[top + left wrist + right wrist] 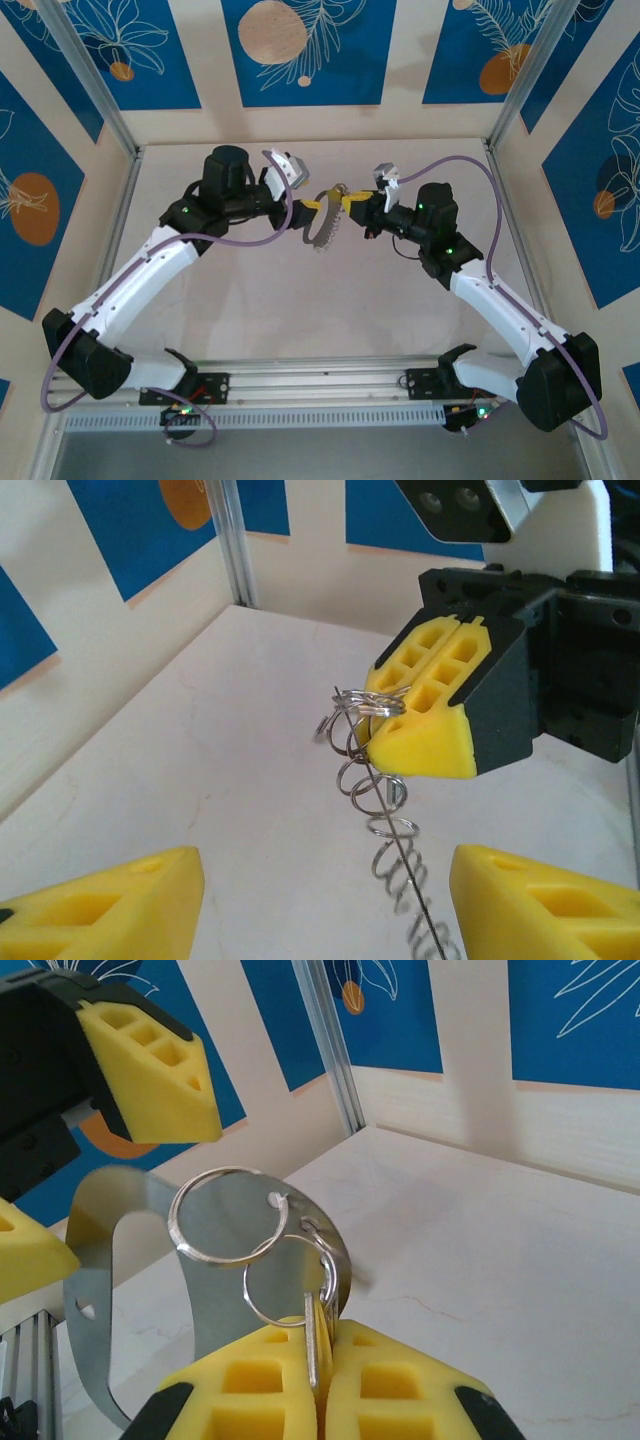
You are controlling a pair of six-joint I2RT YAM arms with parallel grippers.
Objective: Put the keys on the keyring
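Keyring [322, 228]: grey metal oval loop, up in the air over the middle of the tabletop [260, 300], at the spot where the two arms meet.

Position: the left gripper [325, 875] has its yellow fingers spread wide, one on each side of the loop. The loop runs edge-on down the gap between them, and no finger is seen touching it. The right gripper [390, 708] faces it from the other side with its fingers pressed together, pinching a small silvery wire ring at the loop's edge.

Linkage: a small wire ring [250, 1298] rising from beside the pinched one joins a larger split ring [180, 1230]. The larger ring passes through a small hole near the rim of the grey loop.

Not legible: part of the pinched ring is buried between the right gripper's fingers, so its whole shape cannot be told. The loop's near end runs off the bottom of the left wrist view. From overhead, the rings are too small to separate.

Appearance: flat, dull-grey band, broad and curved, with a second small hole lower down. One long side carries a pale bumpy strip, which up close reads as a string of small bright wire rings [385, 835].
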